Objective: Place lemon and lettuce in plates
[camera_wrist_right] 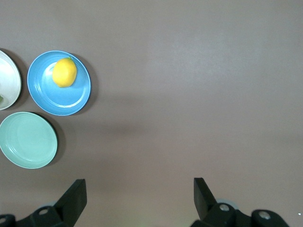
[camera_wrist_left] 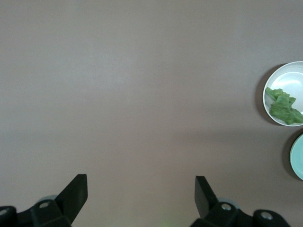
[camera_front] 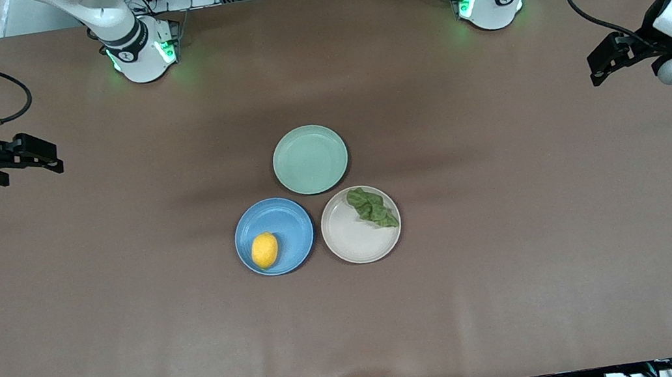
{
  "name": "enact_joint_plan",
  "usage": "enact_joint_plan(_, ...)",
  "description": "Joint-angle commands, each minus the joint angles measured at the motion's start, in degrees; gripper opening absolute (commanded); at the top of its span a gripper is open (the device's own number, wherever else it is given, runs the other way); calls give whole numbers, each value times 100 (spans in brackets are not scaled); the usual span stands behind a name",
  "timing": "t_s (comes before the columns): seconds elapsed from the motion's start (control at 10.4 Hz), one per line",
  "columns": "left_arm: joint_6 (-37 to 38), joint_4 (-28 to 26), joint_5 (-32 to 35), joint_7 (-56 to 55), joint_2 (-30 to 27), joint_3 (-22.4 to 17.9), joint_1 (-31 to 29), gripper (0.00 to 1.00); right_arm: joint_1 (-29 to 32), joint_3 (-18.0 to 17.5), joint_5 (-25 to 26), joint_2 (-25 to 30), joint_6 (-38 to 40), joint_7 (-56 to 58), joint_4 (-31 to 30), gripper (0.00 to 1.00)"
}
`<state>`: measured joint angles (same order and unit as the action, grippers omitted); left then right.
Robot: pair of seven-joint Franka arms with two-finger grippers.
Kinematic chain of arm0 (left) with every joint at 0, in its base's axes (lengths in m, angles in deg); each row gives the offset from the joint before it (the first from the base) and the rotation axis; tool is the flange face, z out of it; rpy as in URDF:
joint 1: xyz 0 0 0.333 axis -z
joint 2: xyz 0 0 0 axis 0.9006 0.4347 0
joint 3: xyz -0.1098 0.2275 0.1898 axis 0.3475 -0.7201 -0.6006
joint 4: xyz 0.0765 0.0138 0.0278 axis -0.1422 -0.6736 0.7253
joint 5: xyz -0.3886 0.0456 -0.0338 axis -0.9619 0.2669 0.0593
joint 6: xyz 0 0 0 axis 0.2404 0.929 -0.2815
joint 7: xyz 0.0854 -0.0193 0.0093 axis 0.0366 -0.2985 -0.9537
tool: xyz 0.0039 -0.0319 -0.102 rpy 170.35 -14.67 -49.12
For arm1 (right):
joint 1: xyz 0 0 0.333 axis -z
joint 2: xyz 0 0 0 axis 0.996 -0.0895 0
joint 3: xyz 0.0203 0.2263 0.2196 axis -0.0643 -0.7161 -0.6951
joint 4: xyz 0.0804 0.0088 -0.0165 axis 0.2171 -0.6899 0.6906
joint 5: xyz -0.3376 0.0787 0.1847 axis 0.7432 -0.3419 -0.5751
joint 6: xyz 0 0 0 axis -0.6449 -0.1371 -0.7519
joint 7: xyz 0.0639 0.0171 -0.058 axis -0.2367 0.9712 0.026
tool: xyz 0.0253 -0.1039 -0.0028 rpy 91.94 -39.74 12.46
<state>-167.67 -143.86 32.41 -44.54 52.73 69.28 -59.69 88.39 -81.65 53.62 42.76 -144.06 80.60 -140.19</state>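
The yellow lemon (camera_front: 264, 250) lies in the blue plate (camera_front: 288, 221) at the table's middle; both show in the right wrist view, lemon (camera_wrist_right: 64, 72) in plate (camera_wrist_right: 71, 99). The dark green lettuce (camera_front: 371, 207) lies in the beige-white plate (camera_front: 350, 239) beside it, also in the left wrist view, lettuce (camera_wrist_left: 283, 106) in plate (camera_wrist_left: 291, 75). My left gripper (camera_front: 600, 67) is open and empty, up over bare table at the left arm's end, well away from the plates. My right gripper (camera_front: 42, 157) is open and empty, up over bare table at the right arm's end.
A pale green plate (camera_front: 310, 159) lies empty, close to both other plates, farther from the front camera; it shows in the right wrist view (camera_wrist_right: 27, 140) and at the edge of the left wrist view (camera_wrist_left: 298, 156). The brown table (camera_front: 516, 255) spreads around them.
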Motion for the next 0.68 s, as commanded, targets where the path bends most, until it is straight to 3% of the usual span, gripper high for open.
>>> enact_joint_plan(0.0, -26, -10, -201, 205, -96, -29, -42, 100, 105, -65, 69, 136, -20, 100, -133, 100)
enact_joint_plan(0.58, -17, 105, -316, 179, -69, -65, -59, 100, 113, -65, 60, 127, -11, 109, -133, 100)
